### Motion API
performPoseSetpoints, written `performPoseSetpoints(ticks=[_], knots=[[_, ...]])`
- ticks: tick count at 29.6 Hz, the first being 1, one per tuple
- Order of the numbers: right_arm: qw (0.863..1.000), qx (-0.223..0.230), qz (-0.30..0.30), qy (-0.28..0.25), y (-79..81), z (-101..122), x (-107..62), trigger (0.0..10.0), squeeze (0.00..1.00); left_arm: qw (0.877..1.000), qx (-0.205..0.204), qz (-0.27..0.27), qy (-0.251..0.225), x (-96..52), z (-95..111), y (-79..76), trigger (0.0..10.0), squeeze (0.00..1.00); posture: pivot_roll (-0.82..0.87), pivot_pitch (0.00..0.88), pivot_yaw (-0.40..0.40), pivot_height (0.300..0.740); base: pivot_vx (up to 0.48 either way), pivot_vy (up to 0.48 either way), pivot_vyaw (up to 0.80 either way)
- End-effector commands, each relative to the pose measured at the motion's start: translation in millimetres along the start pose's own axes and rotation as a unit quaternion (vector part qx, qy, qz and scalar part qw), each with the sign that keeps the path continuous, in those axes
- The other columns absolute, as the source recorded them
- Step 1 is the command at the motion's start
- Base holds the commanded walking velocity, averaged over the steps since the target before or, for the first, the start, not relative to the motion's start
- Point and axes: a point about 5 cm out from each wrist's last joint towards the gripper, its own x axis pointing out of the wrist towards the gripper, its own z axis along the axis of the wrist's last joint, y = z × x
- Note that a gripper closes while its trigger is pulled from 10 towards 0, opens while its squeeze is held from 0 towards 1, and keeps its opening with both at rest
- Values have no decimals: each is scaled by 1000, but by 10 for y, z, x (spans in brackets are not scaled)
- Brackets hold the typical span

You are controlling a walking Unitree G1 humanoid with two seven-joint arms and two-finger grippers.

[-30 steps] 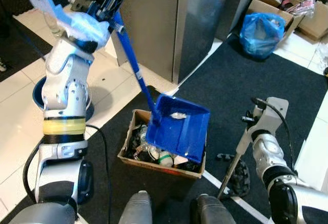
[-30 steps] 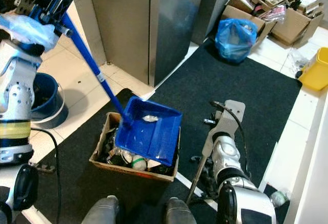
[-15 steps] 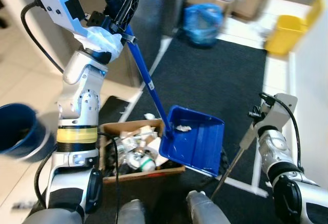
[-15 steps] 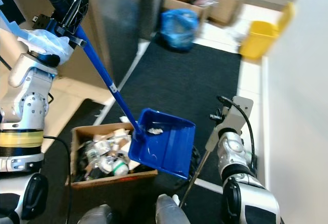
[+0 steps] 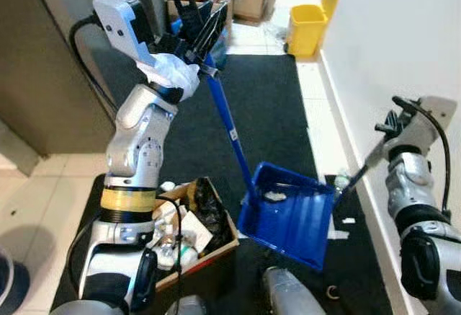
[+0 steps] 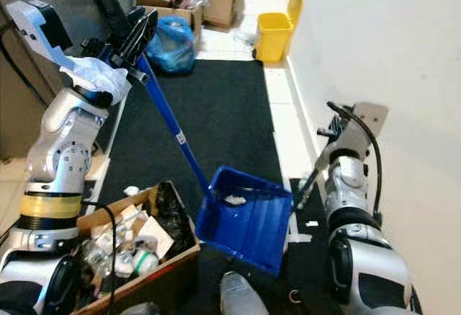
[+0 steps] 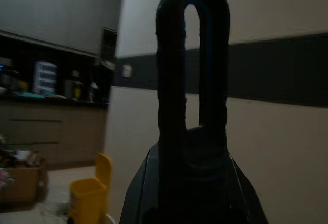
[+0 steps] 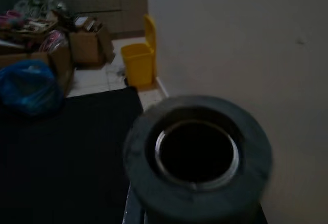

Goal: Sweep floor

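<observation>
Above a black mat, left pincer grips blue dustpan by its handle, w/ pan beside a cardboard trash box. Right pincer clamps broom pole near wall.

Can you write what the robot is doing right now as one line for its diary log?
left gripper: shut on blue dustpan handle | dustpan: beside cardboard trash box, white scrap inside | right gripper: holding broom stick | floor: black mat
</observation>
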Motion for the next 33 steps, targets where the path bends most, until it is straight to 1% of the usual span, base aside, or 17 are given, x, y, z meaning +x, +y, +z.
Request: performPoseSetpoints(ticks=[1,7,13,18,24,26,33], knots=[[1000,-22,-11,-13,-86,84,31,10000,0,1000,-8,-23,-14,59,14,-126,10000,0,123,3,-6,740,0,0,-800],[999,-32,-21,-8,-118,77,28,10000,0,999,-8,-31,-5,64,-49,-182,10000,0,118,2,-4,740,0,0,-800],[999,-30,-22,-7,-127,66,21,10000,0,999,-13,-40,2,64,-91,-224,10000,0,117,4,-2,740,0,0,0],[999,-30,-23,-8,-129,61,16,10000,0,999,-16,-46,7,63,-122,-259,10000,0,117,5,-3,740,0,0,-800],[999,-31,-25,-9,-139,61,13,10000,0,999,-17,-48,20,33,-187,-266,10000,0,113,6,-1,740,0,0,0],[999,-32,-26,-8,-144,60,12,10000,0,998,-18,-46,26,17,-221,-256,10000,0,112,5,0,740,0,0,-800],[999,-32,-26,-6,-153,52,8,10000,0,998,-24,-30,56,-67,-401,-213,10000,0,108,6,0,740,0,0,0]])
